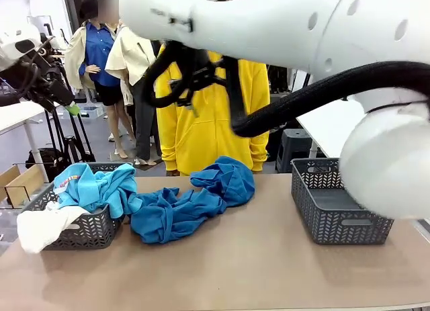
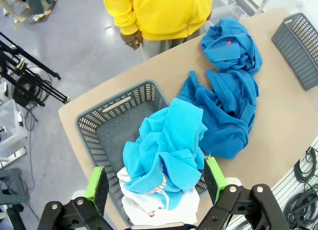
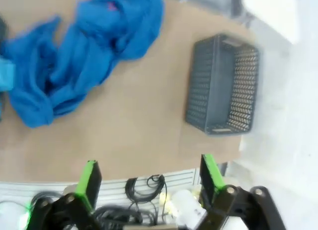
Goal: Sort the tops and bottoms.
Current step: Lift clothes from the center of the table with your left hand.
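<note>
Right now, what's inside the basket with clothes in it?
A light blue garment lies on a white garment that spills over the rim of the basket. Anything beneath them is covered.

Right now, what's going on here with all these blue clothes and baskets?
Two robot arms are sorting clothes at a table, with a person in a yellow top standing at the far side. The left basket holds a light blue garment and a white garment. A dark blue pile lies on the table between it and the right basket. The left end effector hangs open above the left basket, the right end effector open above the table's far side. Neither holds anything.
</note>
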`<state>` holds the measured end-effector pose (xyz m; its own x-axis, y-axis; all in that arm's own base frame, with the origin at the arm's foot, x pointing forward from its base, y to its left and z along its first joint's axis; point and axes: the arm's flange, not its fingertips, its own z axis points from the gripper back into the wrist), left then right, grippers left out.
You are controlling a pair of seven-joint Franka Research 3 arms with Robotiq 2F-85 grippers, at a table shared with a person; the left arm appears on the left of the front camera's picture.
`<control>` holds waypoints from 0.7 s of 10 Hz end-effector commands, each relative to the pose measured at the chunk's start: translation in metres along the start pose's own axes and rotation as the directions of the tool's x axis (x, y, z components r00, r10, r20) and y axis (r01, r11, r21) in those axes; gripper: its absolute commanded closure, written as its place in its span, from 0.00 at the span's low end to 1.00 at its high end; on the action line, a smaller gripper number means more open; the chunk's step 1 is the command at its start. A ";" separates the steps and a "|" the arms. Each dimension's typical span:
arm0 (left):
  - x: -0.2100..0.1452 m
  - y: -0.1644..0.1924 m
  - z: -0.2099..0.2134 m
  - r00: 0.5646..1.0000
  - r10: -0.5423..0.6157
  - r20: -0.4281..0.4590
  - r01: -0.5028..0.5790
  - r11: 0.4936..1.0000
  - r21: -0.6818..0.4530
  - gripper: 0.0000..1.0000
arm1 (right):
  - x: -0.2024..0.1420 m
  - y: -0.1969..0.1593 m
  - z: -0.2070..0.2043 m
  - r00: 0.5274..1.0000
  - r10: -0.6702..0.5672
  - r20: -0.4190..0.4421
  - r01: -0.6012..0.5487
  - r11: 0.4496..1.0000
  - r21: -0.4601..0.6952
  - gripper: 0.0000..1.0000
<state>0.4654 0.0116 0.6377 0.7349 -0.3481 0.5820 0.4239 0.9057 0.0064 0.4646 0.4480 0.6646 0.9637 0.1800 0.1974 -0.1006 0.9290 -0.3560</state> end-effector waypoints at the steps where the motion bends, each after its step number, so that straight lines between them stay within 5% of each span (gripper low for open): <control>1: 0.005 -0.014 -0.006 1.000 0.027 -0.016 -0.027 0.999 0.038 0.00 | -0.048 -0.128 -0.071 0.991 -0.132 -0.033 0.131 0.991 -0.026 0.00; 4: 0.019 -0.061 -0.027 0.999 -0.022 -0.038 0.024 0.998 0.053 0.00 | -0.137 -0.256 -0.126 0.943 -0.320 -0.087 0.319 0.947 -0.030 0.00; 7: 0.034 -0.140 -0.080 0.998 -0.040 -0.057 0.050 0.980 0.195 0.00 | -0.197 -0.323 -0.202 0.865 -0.484 -0.133 0.493 0.869 0.044 0.00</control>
<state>0.4663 -0.1288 0.6038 0.7372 -0.4154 0.5329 0.4100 0.9019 0.1358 0.4125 0.0964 0.6513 0.9376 -0.2873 0.1961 0.3318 0.9077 -0.2567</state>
